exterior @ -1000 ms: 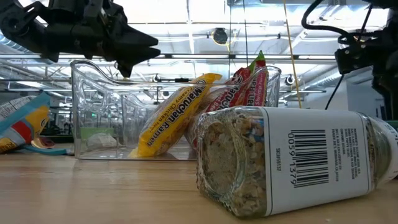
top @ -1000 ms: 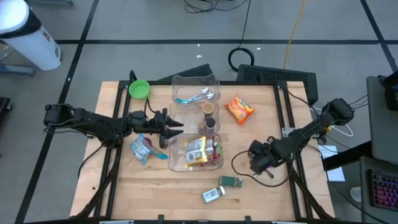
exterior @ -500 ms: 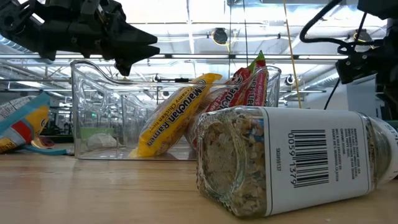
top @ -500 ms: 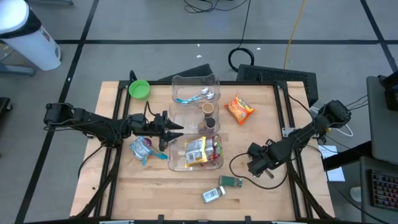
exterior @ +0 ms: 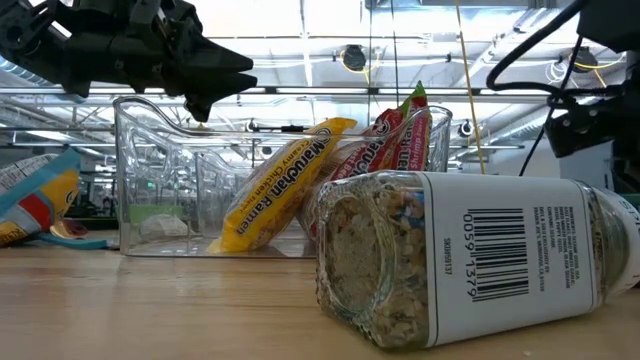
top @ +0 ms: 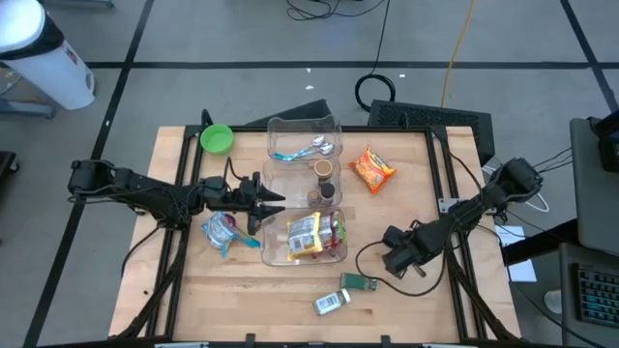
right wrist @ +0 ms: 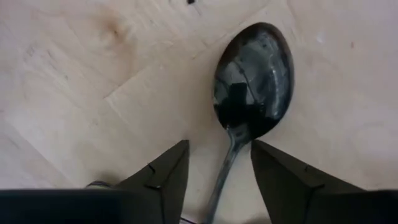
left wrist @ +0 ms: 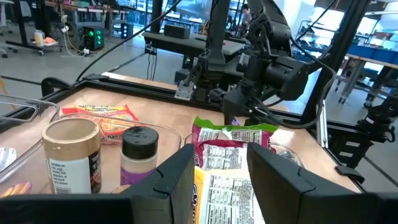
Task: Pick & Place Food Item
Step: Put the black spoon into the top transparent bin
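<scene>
A dark metal spoon (right wrist: pixel 252 81) lies bowl-up on the wooden table. My right gripper (right wrist: pixel 217 152) points straight down over it near the table's right side (top: pixel 395 259), open, one finger on either side of the spoon's neck (right wrist: pixel 231 146), not touching it. My left gripper (top: pixel 279 201) is held level over the clear bin (top: pixel 334 259) and is open and empty (left wrist: pixel 221 180). In the bin, yellow and red ramen packets (top: pixel 314 235) stand on edge. An orange snack bag (top: pixel 372 169) lies flat at the far right.
A spice jar (top: pixel 334 302) lies on its side near the front edge, close to the low camera (exterior: pixel 470 255). A blue bag (top: pixel 221 230) lies left of the bin. A green bowl (top: pixel 217 138) stands far left. Two jars (left wrist: pixel 71 155) stand in the middle compartment, spoons (top: pixel 309 148) in the far one.
My right gripper has come down toward the table and shifted slightly toward the near left. The left arm has kept still.
</scene>
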`<state>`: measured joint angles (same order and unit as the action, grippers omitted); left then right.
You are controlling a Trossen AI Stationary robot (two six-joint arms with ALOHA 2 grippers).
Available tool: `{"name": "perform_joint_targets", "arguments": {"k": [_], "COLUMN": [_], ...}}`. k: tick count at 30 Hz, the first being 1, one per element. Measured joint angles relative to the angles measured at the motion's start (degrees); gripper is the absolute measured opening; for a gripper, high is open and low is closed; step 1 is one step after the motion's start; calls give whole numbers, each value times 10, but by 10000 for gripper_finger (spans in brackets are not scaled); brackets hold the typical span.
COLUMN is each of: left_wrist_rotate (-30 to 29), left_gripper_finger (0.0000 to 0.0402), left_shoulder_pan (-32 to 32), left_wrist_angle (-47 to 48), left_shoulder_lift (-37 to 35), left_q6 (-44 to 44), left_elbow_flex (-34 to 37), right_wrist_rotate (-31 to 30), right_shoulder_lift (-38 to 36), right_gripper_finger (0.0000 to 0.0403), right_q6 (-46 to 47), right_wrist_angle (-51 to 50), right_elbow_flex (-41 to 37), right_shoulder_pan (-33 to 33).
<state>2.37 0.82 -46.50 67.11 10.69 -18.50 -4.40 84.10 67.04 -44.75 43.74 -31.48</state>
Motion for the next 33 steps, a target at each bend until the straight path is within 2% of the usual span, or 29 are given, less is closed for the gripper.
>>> {"name": "perform_joint_targets", "arguments": {"k": [6, 13, 18, 26, 30, 33], "left_wrist_rotate": [0, -15, -16, -16, -15, -15], "left_gripper_finger": [152, 152, 152, 152, 152, 152], "left_shoulder_pan": [0, 0, 0, 0, 0, 0], "left_wrist_angle": [0, 0, 0, 0, 0, 0], "left_shoulder_lift": [0, 0, 0, 0, 0, 0], "left_q6": [0, 0, 0, 0, 0, 2], "left_elbow_flex": [0, 0, 0, 0, 0, 0], "right_wrist_rotate": [14, 5, -35, -139, -184, -210], "right_shoulder_lift": [-2, -39, -96, -205, -243, -262], "right_gripper_finger": [108, 12, 10, 4, 3, 2], "right_q6": [13, -11, -22, -63, -101, -160], "right_wrist_angle": [19, 16, 18, 24, 52, 109], "right_elbow_flex": [-20, -24, -23, 3, 13, 13], "right_shoulder_pan": [4, 15, 23, 23, 23, 23]}}
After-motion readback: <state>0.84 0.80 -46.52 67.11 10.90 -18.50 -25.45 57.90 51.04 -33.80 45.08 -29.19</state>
